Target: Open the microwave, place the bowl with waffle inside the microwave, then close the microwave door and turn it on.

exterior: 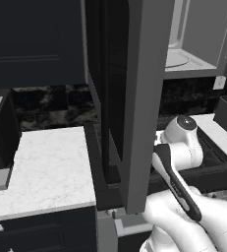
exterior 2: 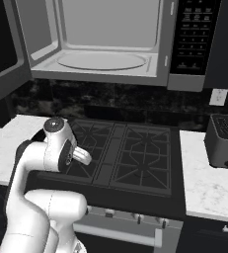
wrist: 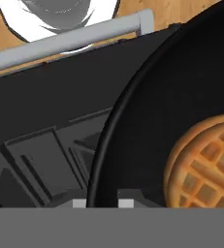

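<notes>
Directly ahead of the gripper (wrist: 100, 203), the bowl (wrist: 147, 126) rests on the stove (exterior 2: 130, 153), its rim between the fingertips; grip uncertain. Waffle (wrist: 205, 162) inside; open microwave (exterior 2: 103, 42) above.

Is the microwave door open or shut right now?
Open. The microwave shows its bare interior and turntable; the microwave door swings out leftward.

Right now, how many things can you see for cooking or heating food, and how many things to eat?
Microwave: 1
Stove: 1
Toaster: 1
Bowl: 1
Waffle: 1
Total: 5
</notes>
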### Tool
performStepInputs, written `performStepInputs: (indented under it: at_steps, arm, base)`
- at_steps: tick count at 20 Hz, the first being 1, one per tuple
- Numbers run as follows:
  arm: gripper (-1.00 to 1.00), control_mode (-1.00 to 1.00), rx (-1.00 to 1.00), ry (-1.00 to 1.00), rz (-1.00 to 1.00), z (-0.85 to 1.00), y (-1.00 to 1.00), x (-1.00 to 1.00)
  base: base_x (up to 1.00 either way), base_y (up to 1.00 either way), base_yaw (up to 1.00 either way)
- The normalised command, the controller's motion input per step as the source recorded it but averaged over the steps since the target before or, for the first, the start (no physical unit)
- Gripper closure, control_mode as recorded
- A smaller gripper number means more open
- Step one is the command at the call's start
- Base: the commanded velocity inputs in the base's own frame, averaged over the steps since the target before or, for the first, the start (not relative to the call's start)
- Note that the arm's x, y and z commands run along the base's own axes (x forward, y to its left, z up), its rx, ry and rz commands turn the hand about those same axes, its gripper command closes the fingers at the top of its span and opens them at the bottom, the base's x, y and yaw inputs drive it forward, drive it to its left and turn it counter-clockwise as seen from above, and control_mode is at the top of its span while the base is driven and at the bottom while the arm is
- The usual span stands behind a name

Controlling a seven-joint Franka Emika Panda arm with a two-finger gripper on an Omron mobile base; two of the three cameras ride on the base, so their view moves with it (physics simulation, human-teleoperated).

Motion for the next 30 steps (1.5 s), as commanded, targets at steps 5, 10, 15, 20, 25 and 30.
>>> performStepInputs:
  at_steps: [5,10,15,20,25,30]
  arm:
    - [1.00,-1.00,-0.20,0.01,0.00,0.45,-1.00,-0.55]
    - [1.00,-1.00,-0.02,0.16,-0.02,0.72,-0.99,-0.42]
    - [1.00,-1.00,0.22,0.05,-0.20,0.87,-0.61,-0.34]
    - [1.00,-1.00,0.27,-0.10,-0.30,0.98,-0.12,-0.41]
    - [1.00,-1.00,0.21,-0.01,-0.43,0.75,0.00,-0.63]
    - [1.00,-1.00,0.28,-0.27,-0.54,0.67,0.00,-0.39]
  base:
    - [0.00,0.00,0.00]
    - [0.00,0.00,0.00]
    - [0.00,0.00,0.00]
    - [0.00,0.00,0.00]
    - [0.00,0.00,0.00]
    - [0.00,0.00,0.00]
